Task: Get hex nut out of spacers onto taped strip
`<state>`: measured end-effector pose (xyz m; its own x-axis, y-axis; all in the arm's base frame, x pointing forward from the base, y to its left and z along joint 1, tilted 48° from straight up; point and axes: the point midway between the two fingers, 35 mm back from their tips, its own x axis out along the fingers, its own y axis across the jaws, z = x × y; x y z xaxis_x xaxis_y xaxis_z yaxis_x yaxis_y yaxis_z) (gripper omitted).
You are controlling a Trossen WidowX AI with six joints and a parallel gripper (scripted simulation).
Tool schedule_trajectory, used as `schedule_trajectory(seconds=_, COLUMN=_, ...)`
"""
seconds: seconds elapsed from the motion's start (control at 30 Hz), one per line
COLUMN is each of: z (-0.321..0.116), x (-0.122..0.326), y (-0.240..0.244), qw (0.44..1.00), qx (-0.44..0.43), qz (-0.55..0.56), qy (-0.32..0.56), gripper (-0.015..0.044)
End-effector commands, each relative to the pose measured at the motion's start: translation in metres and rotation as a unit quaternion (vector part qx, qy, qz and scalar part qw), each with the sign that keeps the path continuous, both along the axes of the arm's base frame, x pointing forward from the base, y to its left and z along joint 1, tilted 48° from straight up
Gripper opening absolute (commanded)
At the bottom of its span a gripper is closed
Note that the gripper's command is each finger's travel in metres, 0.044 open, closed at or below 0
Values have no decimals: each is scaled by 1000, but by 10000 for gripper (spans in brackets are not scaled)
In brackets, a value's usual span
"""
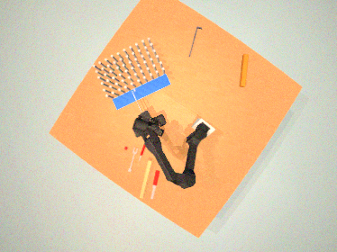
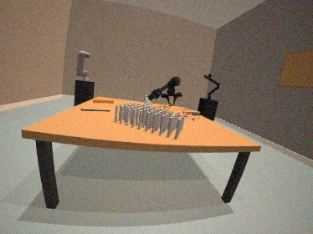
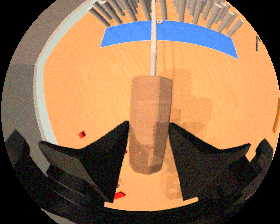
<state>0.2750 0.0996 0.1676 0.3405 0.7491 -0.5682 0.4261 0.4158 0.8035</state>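
My gripper (image 3: 150, 126) is shut on the wooden handle (image 3: 150, 105) of a tool with a thin pale shaft (image 3: 153, 55) (image 1: 137, 101). The shaft points away from me over the blue taped strip (image 1: 153, 85) (image 3: 200, 36); in the top view its far end shows near the strip's spacer-side edge. The spacers (image 1: 124, 49) (image 2: 116, 113) (image 3: 229, 21) stand upright in rows behind the strip. A tiny pale ring-like thing (image 3: 159, 21) shows beside the shaft at the strip's far edge; whether it is the nut or part of the tool is unclear. No nut shows clearly elsewhere.
A dark hooked rod (image 1: 194, 42) (image 2: 95, 110) and an orange bar (image 1: 244, 70) (image 2: 103, 101) lie right of the spacers in the top view. Left of the arm lie a pale fork (image 1: 132, 160), a yellow stick (image 1: 145, 179), a red-handled tool (image 1: 156, 178) and a small red piece (image 1: 126, 148) (image 3: 82, 134).
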Motion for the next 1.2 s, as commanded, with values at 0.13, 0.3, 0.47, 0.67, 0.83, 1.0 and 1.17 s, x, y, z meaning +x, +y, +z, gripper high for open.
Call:
schedule_trajectory(seconds=0.13, z=30, x=0, y=-27, qw=1000, qx=9, qz=-2, qy=-7, gripper=0)
schedule_trajectory(seconds=0.3, z=28, x=0, y=-29, qw=1000, qx=7, qz=-9, qy=4, gripper=0)
schedule_trajectory(seconds=0.47, z=21, x=17, y=-46, qw=997, qx=4, qz=-54, qy=55, gripper=0)
schedule_trajectory(seconds=0.67, z=10, x=37, y=-69, qw=987, qx=2, qz=-110, qy=116, gripper=0)
schedule_trajectory(seconds=0.83, z=-1, x=51, y=-91, qw=974, qx=0, qz=-156, qy=165, gripper=0)
schedule_trajectory(seconds=1.0, z=-13, x=64, y=-113, qw=956, qx=-1, qz=-202, qy=213, gripper=0)
schedule_trajectory(seconds=1.17, z=-27, x=75, y=-136, qw=934, qx=-1, qz=-247, qy=258, gripper=0)
